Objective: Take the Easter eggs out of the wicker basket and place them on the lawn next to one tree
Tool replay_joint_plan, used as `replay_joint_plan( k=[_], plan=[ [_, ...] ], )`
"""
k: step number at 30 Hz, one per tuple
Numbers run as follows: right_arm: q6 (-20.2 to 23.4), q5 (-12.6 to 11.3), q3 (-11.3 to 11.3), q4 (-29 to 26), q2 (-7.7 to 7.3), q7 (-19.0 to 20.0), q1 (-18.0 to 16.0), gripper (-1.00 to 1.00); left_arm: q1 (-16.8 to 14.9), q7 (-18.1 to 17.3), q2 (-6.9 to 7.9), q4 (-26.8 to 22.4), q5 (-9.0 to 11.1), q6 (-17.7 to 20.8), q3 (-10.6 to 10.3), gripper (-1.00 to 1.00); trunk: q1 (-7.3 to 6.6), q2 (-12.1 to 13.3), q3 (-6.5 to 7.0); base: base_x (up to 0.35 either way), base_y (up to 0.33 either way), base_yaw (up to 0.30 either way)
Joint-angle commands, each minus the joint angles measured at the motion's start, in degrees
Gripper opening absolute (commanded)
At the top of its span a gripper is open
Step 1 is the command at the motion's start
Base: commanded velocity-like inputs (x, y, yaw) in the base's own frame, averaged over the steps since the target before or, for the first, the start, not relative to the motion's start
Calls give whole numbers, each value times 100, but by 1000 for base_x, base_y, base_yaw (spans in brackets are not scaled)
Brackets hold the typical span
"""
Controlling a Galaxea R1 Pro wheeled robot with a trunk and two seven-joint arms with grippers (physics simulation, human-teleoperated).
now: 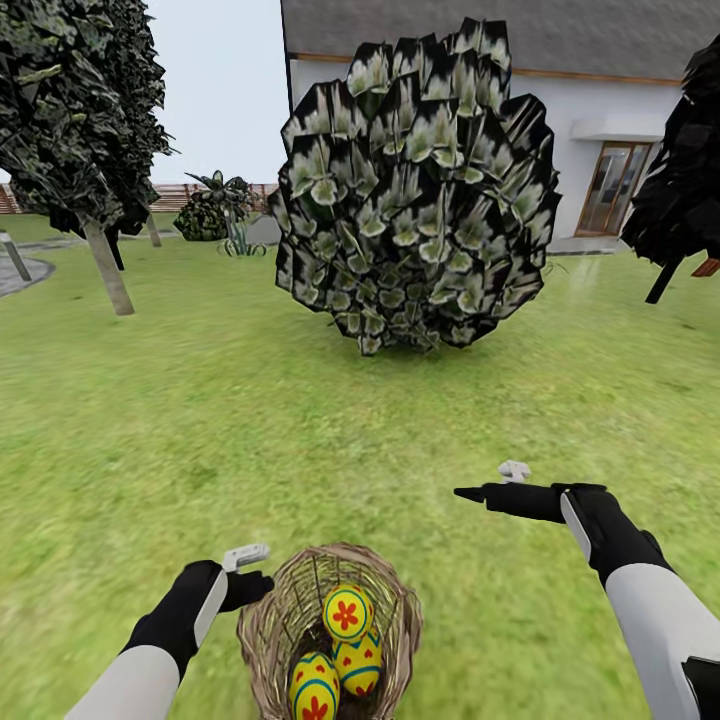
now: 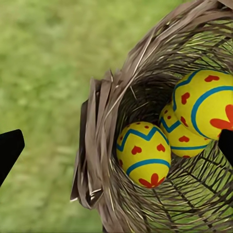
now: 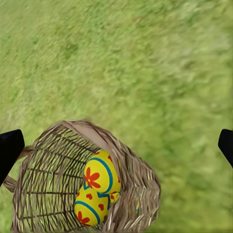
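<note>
Here, basket: the wicker basket point(image 1: 330, 625) stands on the lawn point(image 1: 200, 420) between the two arms.
Eggs: all three Easter eggs point(image 1: 345, 612) lie inside it.
Left claw point(image 1: 250, 572): released, just beside the rim.
Right claw point(image 1: 470, 493): released, holding nothing, over grass.

Wicker basket point(image 1: 330, 620) mouth open above eggs point(image 1: 347, 612); lawn point(image 1: 200, 420) around bare.

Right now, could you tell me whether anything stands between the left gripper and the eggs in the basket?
Only the wicker basket's own rim: the left gripper sits just outside it, jaws open. The three Easter eggs lie uncovered, reachable from above.
</note>
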Motion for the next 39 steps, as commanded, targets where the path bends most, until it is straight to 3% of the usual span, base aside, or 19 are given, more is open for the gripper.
replay_joint_plan(
  k=[1, 39],
  plan=[
    [-1, -3, 0, 0, -1, 3, 0, 100, 0, 0, 0, 2, 0, 0, 0, 100, 23, -42, -18, 0, 0, 0],
    [-2, -8, -15, 0, 2, -1, 0, 100, -4, 0, -3, 19, 0, 2, 0, 100, 857, -1566, -701, 0, 0, 0]
  ],
)
